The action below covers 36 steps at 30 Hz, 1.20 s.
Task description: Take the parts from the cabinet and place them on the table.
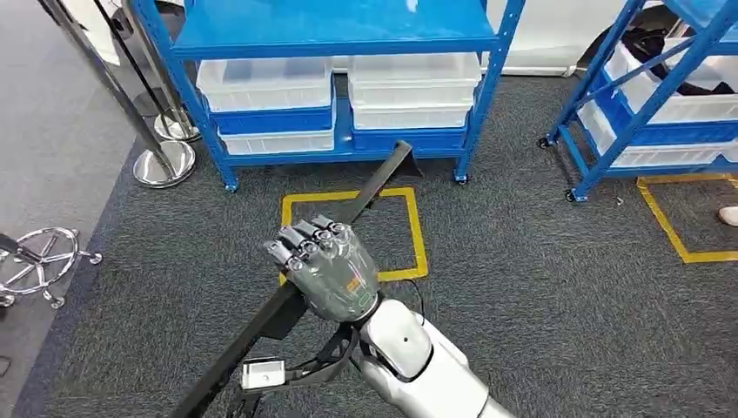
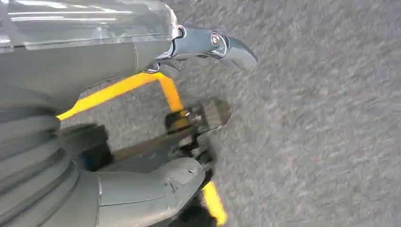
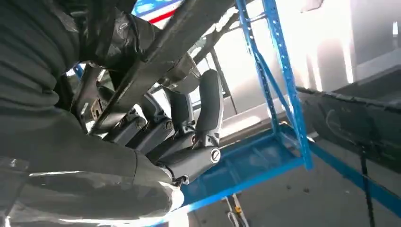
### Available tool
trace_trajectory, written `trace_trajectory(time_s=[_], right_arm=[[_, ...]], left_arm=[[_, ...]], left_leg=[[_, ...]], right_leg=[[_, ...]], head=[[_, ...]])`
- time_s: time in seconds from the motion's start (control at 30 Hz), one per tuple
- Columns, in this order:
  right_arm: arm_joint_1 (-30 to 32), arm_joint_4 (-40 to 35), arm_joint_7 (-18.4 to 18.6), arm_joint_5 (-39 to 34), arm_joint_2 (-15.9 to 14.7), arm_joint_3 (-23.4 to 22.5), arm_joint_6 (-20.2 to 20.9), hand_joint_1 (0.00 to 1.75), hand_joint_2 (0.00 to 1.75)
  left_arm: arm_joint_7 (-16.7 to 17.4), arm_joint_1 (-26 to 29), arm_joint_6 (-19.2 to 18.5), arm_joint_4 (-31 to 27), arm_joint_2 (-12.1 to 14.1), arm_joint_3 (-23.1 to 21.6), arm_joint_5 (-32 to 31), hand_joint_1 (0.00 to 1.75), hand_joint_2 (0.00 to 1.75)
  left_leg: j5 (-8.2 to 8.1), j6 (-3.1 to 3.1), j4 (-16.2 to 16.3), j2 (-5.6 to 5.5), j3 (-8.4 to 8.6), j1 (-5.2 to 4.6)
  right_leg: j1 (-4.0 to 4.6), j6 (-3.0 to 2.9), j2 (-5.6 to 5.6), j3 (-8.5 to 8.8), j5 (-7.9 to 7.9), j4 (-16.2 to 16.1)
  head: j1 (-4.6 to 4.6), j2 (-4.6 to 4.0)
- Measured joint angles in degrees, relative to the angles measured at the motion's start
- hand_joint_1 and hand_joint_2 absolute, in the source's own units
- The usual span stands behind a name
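A long black metal bar (image 1: 370, 187) slants from the lower left up toward the blue cabinet (image 1: 331, 39). My right hand (image 1: 324, 266) grips it near its middle, fingers wrapped over the top. The right wrist view has those fingers (image 3: 189, 137) curled around the dark bar (image 3: 165, 52), with the blue cabinet frame (image 3: 283, 94) behind. The bar's far end (image 1: 402, 155) hangs just above the carpet in front of the cabinet's bottom shelf. My left hand (image 2: 142, 118) hangs over the carpet with thumb (image 2: 222, 45) stretched out and nothing plainly in it.
White bins (image 1: 265, 87) fill the cabinet's lower shelves. A second blue rack (image 1: 661, 96) stands at the right. Yellow tape squares (image 1: 416, 231) mark the grey carpet. Chrome stanchion bases (image 1: 164, 161) and a chair base (image 1: 39, 261) stand at the left. A person's shoe (image 1: 727, 215) shows far right.
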Motion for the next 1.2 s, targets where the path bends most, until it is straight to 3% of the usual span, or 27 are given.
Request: trace_trajectory(time_s=[0.07, 0.1, 0.13, 0.17, 0.23, 0.27, 0.3, 0.33, 0.4, 0.43, 0.47, 0.5, 0.53, 0.6, 0.63, 0.7, 0.73, 0.77, 0.8, 0.83, 0.93, 0.97, 1.03, 1.07, 1.1, 1.13, 1.2], right_arm=[[0.01, 0.11, 0.02, 0.0, 0.04, -0.02, 0.09, 1.75, 1.75], [0.02, 0.2, 0.02, 0.0, 0.02, -0.02, 0.13, 1.75, 1.75], [0.03, 0.26, 0.0, 0.0, 0.02, 0.0, 0.13, 1.75, 1.75], [0.03, 0.37, 0.0, 0.0, 0.04, -0.02, 0.09, 1.75, 1.75], [0.05, 0.39, 0.0, 0.02, 0.04, 0.0, 0.07, 1.75, 1.75], [0.04, 0.39, 0.0, 0.02, 0.04, -0.02, 0.07, 1.75, 1.75], [0.04, 0.37, 0.0, 0.04, 0.09, -0.02, 0.07, 1.75, 1.75], [0.06, 0.37, 0.02, 0.15, 0.11, 0.0, 0.07, 1.75, 1.75], [-0.03, 0.37, 0.0, 0.15, 0.11, 0.0, 0.07, 1.75, 1.75], [-0.01, 0.39, 0.02, 0.15, 0.11, 0.0, 0.07, 1.75, 1.75], [-0.01, 0.46, 0.02, 0.13, 0.0, 0.0, 0.07, 1.75, 1.75], [-0.09, 0.46, 0.02, 0.13, 0.0, 0.0, 0.09, 1.75, 1.75], [-0.08, 0.46, 0.02, 0.11, 0.0, 0.0, 0.09, 1.75, 1.75], [-0.05, 0.59, 0.02, 0.11, -0.02, 0.0, 0.11, 1.75, 1.75], [-0.05, 0.68, 0.02, 0.09, -0.07, 0.0, 0.11, 1.75, 1.75], [-0.04, 0.76, 0.02, 0.11, -0.11, 0.0, 0.15, 1.75, 1.75], [-0.06, 0.76, 0.02, 0.11, -0.11, 0.0, 0.17, 1.75, 1.75], [-0.12, 0.76, 0.02, 0.11, -0.09, 0.0, 0.22, 1.75, 1.75], [-0.21, 0.76, 0.02, 0.18, -0.09, 0.0, 0.24, 1.75, 1.75], [-0.28, 0.74, 0.0, 0.28, -0.02, 0.0, 0.28, 1.75, 1.75], [-0.34, 0.79, 0.0, 0.5, -0.04, 0.0, 0.46, 1.75, 1.75], [-0.36, 0.94, 0.0, 0.54, -0.09, 0.0, 0.57, 1.75, 1.75], [-0.41, 1.01, 0.02, 0.7, -0.07, 0.0, 0.59, 1.75, 1.75], [-0.38, 1.05, 0.02, 0.77, -0.07, 0.0, 0.59, 1.75, 1.75], [-0.38, 1.11, 0.0, 0.92, -0.07, 0.0, 0.57, 1.75, 1.75], [-0.38, 1.18, 0.0, 1.03, -0.07, 0.0, 0.57, 1.75, 1.75], [-0.37, 1.38, 0.02, 1.24, -0.09, 0.0, 0.59, 1.75, 1.75]], left_arm=[[-0.04, 0.08, -0.02, 0.0, 0.0, 0.0, 0.0, 0.0, 1.75], [-0.07, 0.07, -0.02, 0.02, 0.0, 0.0, 0.0, 0.0, 1.75], [-0.07, 0.08, -0.02, 0.0, 0.0, 0.0, 0.0, 0.0, 1.75], [-0.07, 0.09, -0.02, 0.0, 0.0, 0.0, 0.0, 0.0, 1.75], [-0.07, 0.03, -0.02, 0.0, 0.04, 0.0, 0.0, 0.0, 1.75], [-0.07, -0.08, -0.02, 0.0, 0.04, 0.0, 0.0, 0.0, 1.75], [-0.07, -0.27, -0.02, 0.0, 0.04, 0.0, 0.0, 0.0, 1.75], [-0.15, -0.33, -0.02, 0.0, 0.04, 0.0, 0.0, 0.0, 1.75], [-0.17, -0.25, -0.02, 0.0, 0.02, -0.02, 0.0, 0.0, 1.75], [-0.18, -0.13, -0.02, 0.0, 0.02, -0.02, 0.0, 0.0, 1.75], [-0.24, -0.21, -0.04, 0.02, -0.18, 0.0, 0.0, 0.0, 1.75], [-0.22, -0.31, -0.04, 0.02, -0.2, -0.02, 0.0, 0.0, 1.75], [-0.24, -0.4, -0.02, 0.0, -0.2, -0.02, 0.0, 0.0, 1.75], [-0.26, -0.36, -0.02, 0.02, -0.2, -0.02, 0.0, 0.0, 1.75], [-0.31, -0.37, -0.02, 0.02, -0.2, -0.02, 0.02, 0.0, 1.75], [-0.33, -0.37, -0.02, 0.02, -0.2, -0.02, 0.02, 0.0, 1.75], [-0.35, -0.37, -0.04, 0.02, -0.22, -0.02, 0.04, 0.0, 1.75], [-0.35, -0.4, -0.07, 0.02, -0.24, -0.02, 0.09, 0.0, 1.75], [-0.39, -0.39, -0.09, 0.02, -0.33, -0.02, 0.13, 0.0, 1.75], [-0.44, -0.41, -0.11, 0.02, -0.39, -0.02, 0.15, 0.0, 1.75], [-0.48, -0.35, -0.28, 0.02, -0.48, -0.02, 0.15, 0.0, 1.75], [-0.48, -0.29, -0.28, 0.02, -0.48, 0.0, 0.15, 0.0, 1.75], [-0.46, -0.22, -0.31, 0.02, -0.5, 0.0, 0.15, 0.0, 1.75], [-0.48, -0.22, -0.33, 0.02, -0.5, 0.0, 0.15, 0.0, 1.75], [-0.48, -0.23, -0.33, 0.02, -0.5, 0.0, 0.15, 0.0, 1.75], [-0.48, -0.23, -0.33, 0.02, -0.48, 0.0, 0.17, 0.0, 1.75], [-0.48, -0.22, -0.33, 0.02, -0.48, -0.02, 0.17, 0.0, 1.75]], left_leg=[[-6.49, -0.57, 8.41, 0.01, -1.94, 0.32], [-7.85, -0.86, 12.42, 0.01, -2.59, 0.42], [-7.35, -1.1, 14.98, 0.01, -2.56, 0.51], [-5.27, -1.32, 15.34, 0.02, -1.47, 0.65], [-1.45, -1.52, 9.9, 0.02, 3.46, 0.88], [-1.72, -1.49, 5.02, -0.01, 7.22, 1.0], [-4.48, -1.41, 0.45, -0.13, 10.35, 0.87], [-5.61, -0.6, -2.21, -0.31, 11.5, 0.5], [-5.05, 0.08, -1.75, -0.3, 10.82, 0.27], [-4.42, 0.81, -2.17, -0.25, 10.35, 0.43], [-3.6, 1.44, -2.42, 0.25, 10.1, 0.85], [-2.94, 1.99, -2.46, 0.17, 9.32, 0.79], [-2.14, 2.53, -2.41, 0.22, 8.32, 0.75], [-1.0, 2.58, -2.33, 0.27, 6.77, 0.65], [-0.39, 2.51, -2.21, 0.3, 5.87, 0.64], [0.67, 2.31, -1.87, 0.34, 4.15, 0.63], [1.16, 2.13, -1.68, 0.33, 3.28, 0.63], [1.6, 1.93, -1.5, 0.28, 2.83, 0.63], [1.95, 1.59, -1.4, 0.23, 2.48, 0.48], [2.46, 1.17, -1.32, 0.22, 2.31, 0.37], [4.27, 0.0, -2.12, 0.27, 1.87, 0.37], [3.64, -0.3, -1.84, 0.19, 1.48, 0.57], [-2.4, -0.47, 2.51, 0.17, -0.19, 0.63], [-5.96, -0.62, 7.17, 0.17, -1.35, 0.64], [-8.1, -0.76, 11.48, 0.18, -2.3, 0.64], [-8.66, -0.87, 14.85, 0.18, -2.66, 0.64], [-5.32, -0.78, 14.79, 0.18, -0.5, 0.64]], right_leg=[[0.05, -0.03, -0.13, -1.68, 1.13, 0.38], [0.06, 0.01, -0.24, -2.61, 1.64, 0.73], [0.01, 0.06, -0.34, -3.61, 2.07, 1.18], [-0.09, 0.18, -0.39, -4.8, 2.55, 1.72], [-0.37, 0.63, -0.37, -6.94, 3.28, 2.9], [-0.44, 0.96, -0.3, -7.77, 3.57, 3.62], [-0.24, 1.32, -0.28, -8.5, 3.8, 4.14], [-0.22, 1.7, -0.29, -8.74, 4.13, 4.37], [-0.35, 2.22, -0.41, -8.88, 5.18, 4.13], [-0.13, 2.61, -0.33, -9.0, 5.68, 4.03], [-0.45, 2.86, 0.01, -9.49, 4.66, 4.6], [-0.44, 3.17, 0.21, -10.16, 1.91, 5.96], [-0.51, 3.38, 0.31, -11.17, -2.53, 9.94], [-0.59, 3.74, 0.3, -12.63, -7.15, 17.28], [-0.64, 3.85, 0.31, -12.83, -7.15, 20.0], [-0.77, 3.84, 0.3, -10.54, -3.33, 19.15], [-0.87, 3.65, 0.3, -7.45, -0.99, 15.46], [-0.89, 3.39, 0.31, -4.1, -0.42, 11.08], [-0.76, 3.03, 0.37, -0.45, -1.91, 6.26], [-0.46, 2.88, 0.42, 1.33, -3.11, 2.41], [-0.21, 2.37, 0.5, 0.29, -2.33, 1.99], [-0.9, 1.8, 0.25, -0.05, -1.51, 1.59], [-0.74, 0.8, 0.12, -1.41, -0.39, 1.67], [-0.6, 0.69, 0.05, -2.19, 0.24, 1.7], [-0.43, 0.59, 0.0, -2.95, 0.82, 1.74], [-0.32, 0.57, -0.03, -3.79, 1.41, 1.86], [-0.21, 0.68, -0.03, -5.51, 2.36, 2.39]], head=[[0.02, 0.0], [0.0, 0.0], [0.02, 0.0], [0.0, 0.0], [0.02, 0.0], [-0.02, 0.0], [0.0, 0.0], [0.05, 0.0], [0.0, 0.0], [0.04, 0.0], [0.02, 0.0], [0.11, 0.0], [0.04, 0.0], [0.07, 0.0], [0.04, 0.0], [0.07, 0.0], [0.05, 0.0], [0.07, 0.0], [0.04, 0.0], [-0.02, 0.0], [0.04, 0.0], [0.04, 0.0], [0.02, 0.0], [0.02, 0.0], [0.02, 0.0], [0.02, 0.0], [0.02, 0.0]])
